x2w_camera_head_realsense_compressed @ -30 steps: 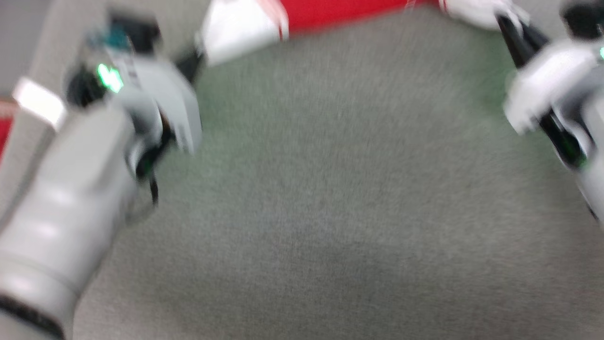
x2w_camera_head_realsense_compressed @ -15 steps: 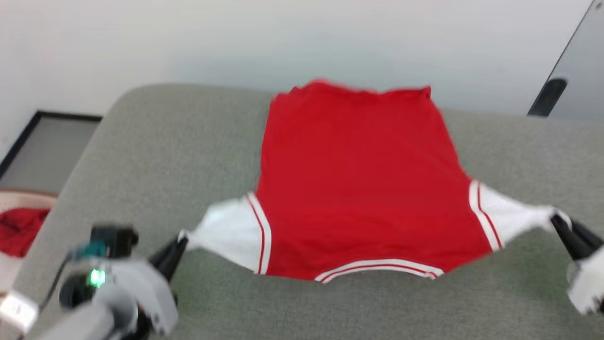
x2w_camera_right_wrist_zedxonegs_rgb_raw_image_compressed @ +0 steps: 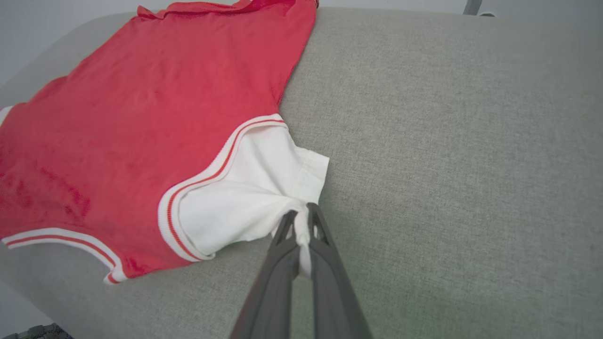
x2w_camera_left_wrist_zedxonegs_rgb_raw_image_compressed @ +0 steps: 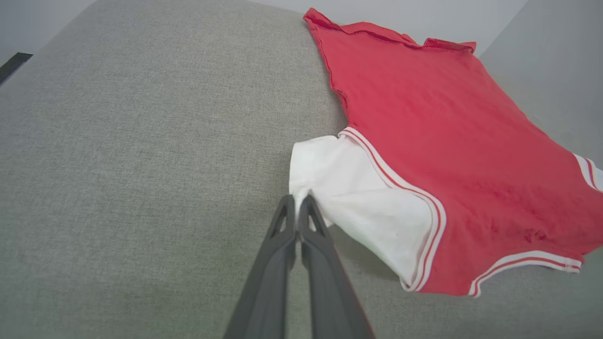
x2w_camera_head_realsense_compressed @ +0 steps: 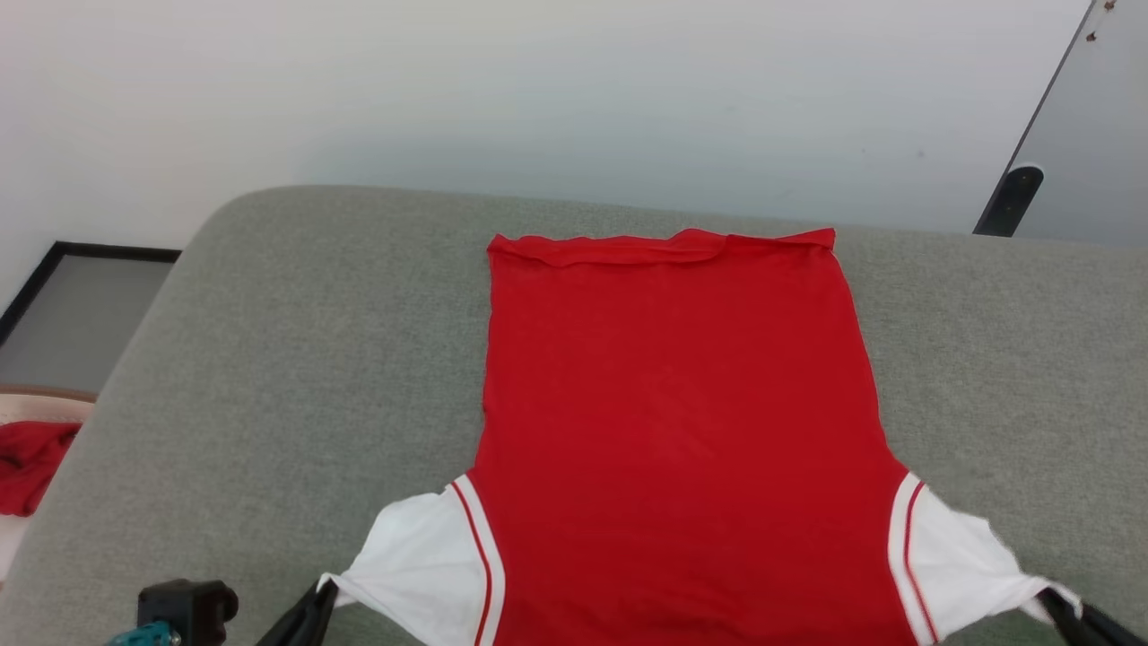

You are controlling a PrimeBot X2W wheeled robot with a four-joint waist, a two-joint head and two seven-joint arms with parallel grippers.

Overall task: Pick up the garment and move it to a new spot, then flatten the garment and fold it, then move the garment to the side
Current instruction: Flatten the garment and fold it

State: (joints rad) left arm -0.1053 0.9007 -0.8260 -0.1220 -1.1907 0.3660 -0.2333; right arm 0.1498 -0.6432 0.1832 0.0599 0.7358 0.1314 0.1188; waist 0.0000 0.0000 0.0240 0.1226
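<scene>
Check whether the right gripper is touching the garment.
Touching. In the right wrist view, the right gripper is shut on a bunched corner of the white sleeve of the garment, with cloth showing between its tips.

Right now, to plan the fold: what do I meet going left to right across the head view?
Small red cloth → left gripper, jaws shut → white sleeve → jersey's red body → other white sleeve → right gripper, jaws shut.

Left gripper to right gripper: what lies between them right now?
In the head view, the garment spans the whole stretch, lying on the grey cushion. The left gripper pinches one white sleeve, the right gripper the other.
</scene>
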